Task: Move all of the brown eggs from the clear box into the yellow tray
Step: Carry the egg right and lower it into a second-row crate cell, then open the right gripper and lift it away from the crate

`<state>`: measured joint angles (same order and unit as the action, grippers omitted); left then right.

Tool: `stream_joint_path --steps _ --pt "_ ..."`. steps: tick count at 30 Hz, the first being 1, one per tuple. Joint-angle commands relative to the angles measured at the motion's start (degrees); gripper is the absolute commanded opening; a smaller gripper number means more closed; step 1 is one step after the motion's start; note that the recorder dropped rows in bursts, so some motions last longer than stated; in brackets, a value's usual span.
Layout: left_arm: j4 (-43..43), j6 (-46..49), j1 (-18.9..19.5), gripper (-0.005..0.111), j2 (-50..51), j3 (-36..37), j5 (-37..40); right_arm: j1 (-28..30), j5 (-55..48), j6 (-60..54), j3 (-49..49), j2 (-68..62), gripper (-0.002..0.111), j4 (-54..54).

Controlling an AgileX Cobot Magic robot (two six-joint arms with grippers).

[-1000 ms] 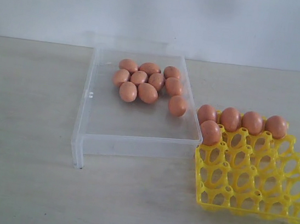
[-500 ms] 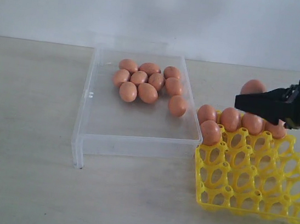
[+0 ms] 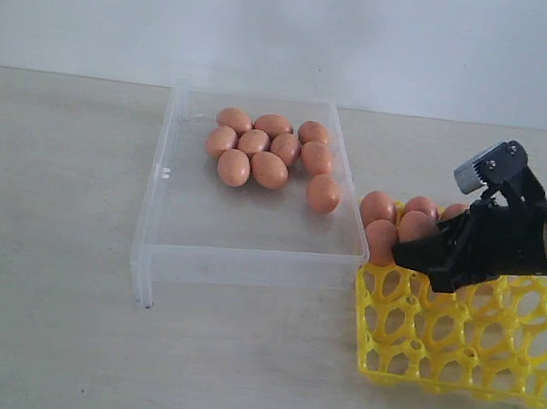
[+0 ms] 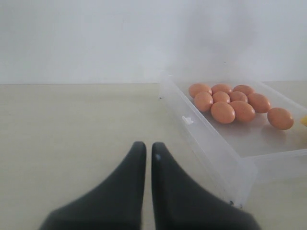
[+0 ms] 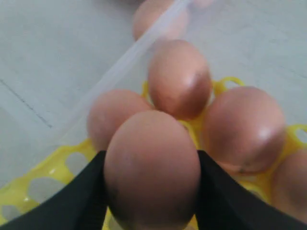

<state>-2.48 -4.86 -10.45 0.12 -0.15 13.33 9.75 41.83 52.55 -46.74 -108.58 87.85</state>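
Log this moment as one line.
step: placing | right gripper: shut on held egg over yellow tray | left gripper: shut | clear box: ten brown eggs inside

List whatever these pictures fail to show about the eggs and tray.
- Exterior view: the right end effector and its arm cover the back row of the yellow tray, so its eggs cannot be counted.
- Right wrist view: the held egg hides the cell beneath it.
- Left wrist view: the tray is cut off at the frame edge; only a yellow sliver shows.
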Motion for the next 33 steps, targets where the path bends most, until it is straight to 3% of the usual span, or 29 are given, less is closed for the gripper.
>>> stream_joint_path --steps 1,18,21,26,29,33 --pt "0.1 0.1 0.2 0.004 -0.1 0.1 0.0 -0.1 1.9 -4.8 -0.1 -1.5 0.0 -2.3" --pt "0.1 0.1 0.2 0.004 -0.1 0.1 0.0 -0.1 -6.4 -1.4 -0.1 -1.5 0.002 -6.4" --pt "0.1 0.1 0.2 0.004 -0.1 0.1 0.0 -0.1 -6.1 -0.2 -0.1 -1.5 0.013 -6.4" --pt "0.1 0.1 0.2 0.004 -0.1 0.1 0.0 -0.1 -4.7 -0.2 -0.1 -1.5 0.043 -6.4" --pt "0.1 0.1 0.2 0.004 -0.1 0.1 0.0 -0.1 -4.7 0.7 -0.1 -1.5 0.051 -6.4" --pt "0.1 0.1 0.2 0.004 -0.1 0.1 0.0 -0.1 -4.7 0.7 -0.1 -1.5 0.053 -6.4"
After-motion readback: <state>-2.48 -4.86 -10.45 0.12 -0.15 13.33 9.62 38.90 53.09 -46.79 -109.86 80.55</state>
